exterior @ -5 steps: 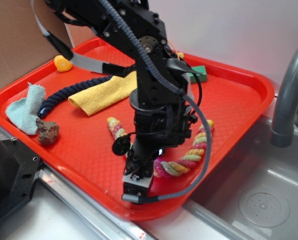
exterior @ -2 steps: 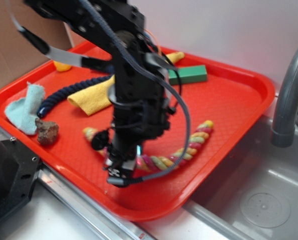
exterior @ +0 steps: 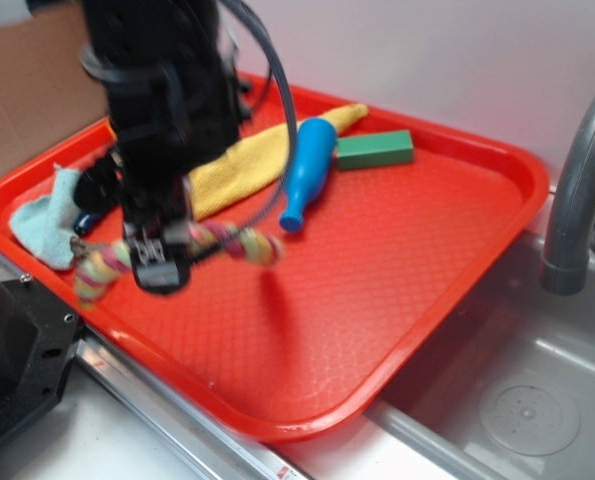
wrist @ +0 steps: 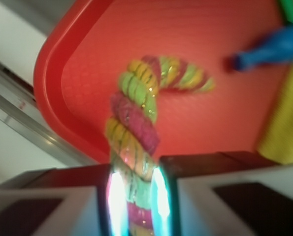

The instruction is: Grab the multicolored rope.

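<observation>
The black arm reaches steeply down at the left, wrist near vertical, cables looping beside it. Its gripper point(exterior: 160, 262) points downward, blurred. In the wrist view the fingers point(wrist: 162, 196) are clamped on the rope point(wrist: 136, 128).

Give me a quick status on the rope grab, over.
Gripper shut on multicolored rope. Rope lifted, both ends hanging over the red tray. Blue bottle and yellow cloth lie behind; nothing in the way.
</observation>
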Available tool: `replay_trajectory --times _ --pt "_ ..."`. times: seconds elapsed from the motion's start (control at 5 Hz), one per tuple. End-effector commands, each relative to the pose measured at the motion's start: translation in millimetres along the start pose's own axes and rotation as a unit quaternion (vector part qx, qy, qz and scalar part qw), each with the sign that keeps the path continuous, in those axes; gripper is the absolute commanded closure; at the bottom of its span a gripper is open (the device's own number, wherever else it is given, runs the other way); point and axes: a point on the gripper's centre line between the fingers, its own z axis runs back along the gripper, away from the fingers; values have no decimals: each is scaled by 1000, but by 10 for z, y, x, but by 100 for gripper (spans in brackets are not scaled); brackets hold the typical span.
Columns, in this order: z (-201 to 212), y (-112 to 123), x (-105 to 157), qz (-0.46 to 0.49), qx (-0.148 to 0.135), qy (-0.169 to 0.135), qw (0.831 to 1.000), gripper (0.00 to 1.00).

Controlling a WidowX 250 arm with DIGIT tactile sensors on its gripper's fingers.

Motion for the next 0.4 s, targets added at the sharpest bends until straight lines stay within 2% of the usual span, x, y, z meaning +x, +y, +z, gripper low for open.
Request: replay_trajectory --times 0.0,0.2 --pt "855 -35 48 138 -16 28 990 100" --pt "870 46 59 171 -47 39 983 100"
